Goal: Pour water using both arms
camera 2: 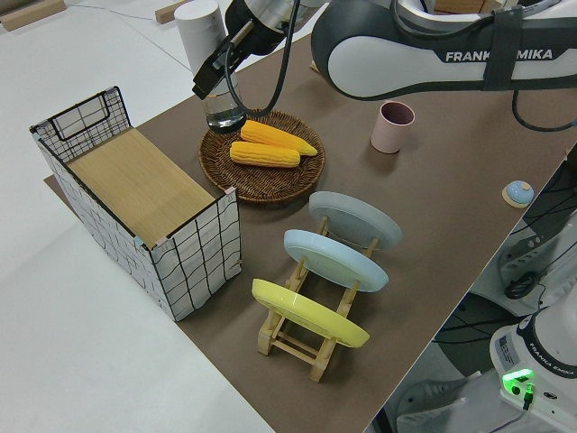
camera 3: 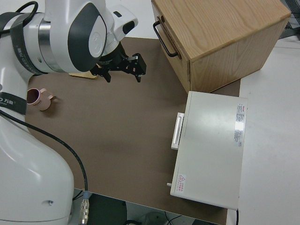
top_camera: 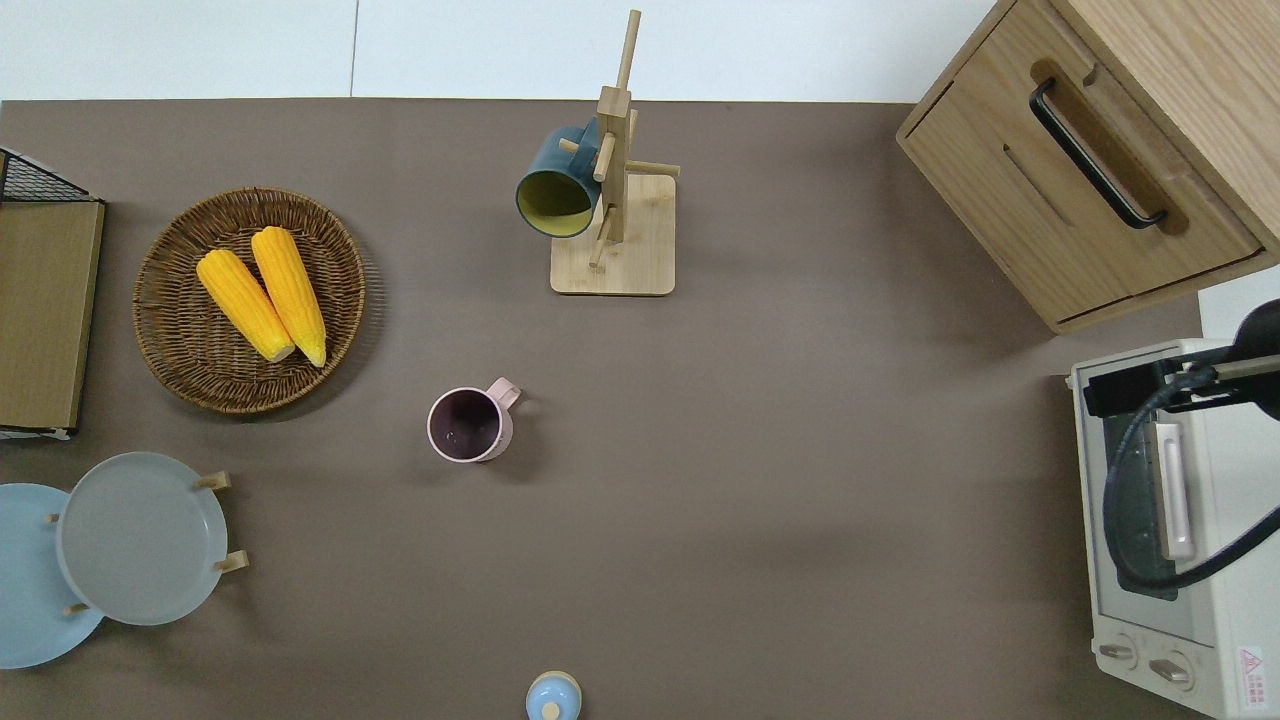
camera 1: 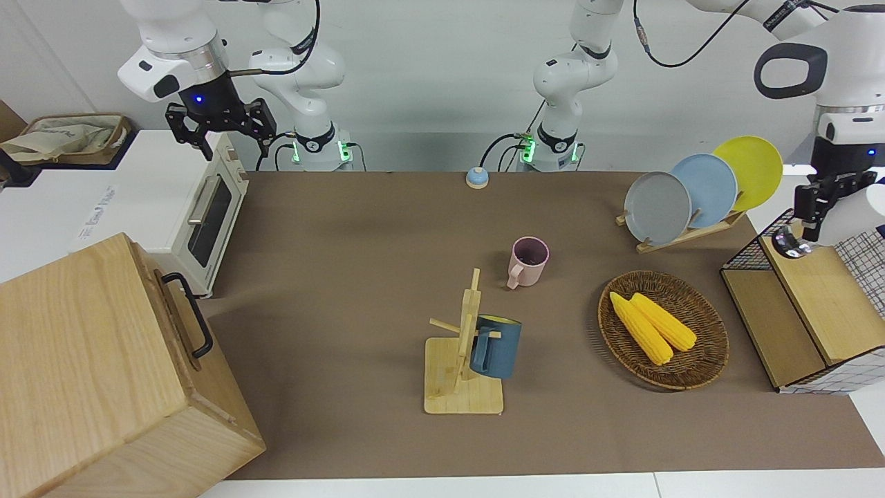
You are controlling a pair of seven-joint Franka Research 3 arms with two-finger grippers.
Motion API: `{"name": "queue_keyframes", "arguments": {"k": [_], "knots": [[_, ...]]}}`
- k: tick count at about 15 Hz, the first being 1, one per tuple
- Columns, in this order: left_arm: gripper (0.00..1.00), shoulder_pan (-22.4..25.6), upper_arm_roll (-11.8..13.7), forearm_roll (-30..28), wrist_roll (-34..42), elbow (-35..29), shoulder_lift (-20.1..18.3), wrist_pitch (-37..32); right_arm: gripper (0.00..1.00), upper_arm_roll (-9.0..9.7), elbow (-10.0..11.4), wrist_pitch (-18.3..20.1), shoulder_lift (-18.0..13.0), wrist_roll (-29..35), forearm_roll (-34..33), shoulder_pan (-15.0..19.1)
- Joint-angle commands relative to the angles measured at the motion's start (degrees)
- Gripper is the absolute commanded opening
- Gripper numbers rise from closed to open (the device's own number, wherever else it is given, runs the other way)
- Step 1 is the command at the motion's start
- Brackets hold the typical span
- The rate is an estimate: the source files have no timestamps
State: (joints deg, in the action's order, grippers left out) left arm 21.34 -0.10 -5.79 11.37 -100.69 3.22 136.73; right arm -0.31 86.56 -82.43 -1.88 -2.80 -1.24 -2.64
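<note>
White cylinder with a clear lower end clamped in our left gripper [camera 2: 216, 79] could slip and fall; our right gripper [camera 1: 220, 128] hangs open, empty.

Bright, even indoor light from above in all four views; no dim corners. Shadows soft and short: the wicker basket [top_camera: 170, 330] and pink mug [top_camera: 470, 424] throw faint blurred shadows onto the brown bench [top_camera: 800, 480]; the wooden cabinet [camera 1: 90, 373] casts a wider soft one. White surfaces around the bench near blown out, mainly in left side view. Mild sheen on the glossy left arm [camera 2: 433, 54] and on the plates [camera 2: 356, 219]. Focus sharp overall; dark cable [top_camera: 1150, 500] close to the overhead lens is soft-edged. Slight wide-angle stretch at front view edges.
</note>
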Motion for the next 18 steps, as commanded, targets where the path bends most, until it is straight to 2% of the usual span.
{"name": "queue_keyframes", "arguments": {"k": [1, 4, 6, 11, 14, 18], "knots": [[0.00, 0.45, 2.91, -7.20, 10.05, 5.14, 3.63, 1.69, 0.990, 0.22, 0.46, -0.28, -0.31, 0.95, -0.25, 0.01], [0.00, 1.50, 4.41, -13.89, 17.35, 5.24, 4.95, 4.67, 0.990, 0.22, 0.37, -0.28, -0.31, 0.95, -0.25, 0.01], [0.00, 3.08, 4.41, -16.44, 21.83, 5.24, 6.09, 6.17, 0.990, 0.22, 0.37, -0.28, -0.31, 0.95, -0.25, 0.01], [0.00, 4.06, 4.41, -27.16, 32.82, 5.32, 9.95, 11.79, 0.990, 0.22, 0.37, -0.28, -0.31, 0.95, -0.25, 0.01], [0.00, 4.15, 4.32, -29.89, 35.47, 5.50, 12.33, 15.05, 0.990, 0.22, 0.37, -0.28, -0.31, 0.95, -0.25, 0.01], [0.00, 5.29, 3.53, -32.26, 38.81, 7.08, 14.88, 15.23, 0.990, 0.22, 0.37, -0.28, -0.31, 0.95, -0.25, 0.01]]}}
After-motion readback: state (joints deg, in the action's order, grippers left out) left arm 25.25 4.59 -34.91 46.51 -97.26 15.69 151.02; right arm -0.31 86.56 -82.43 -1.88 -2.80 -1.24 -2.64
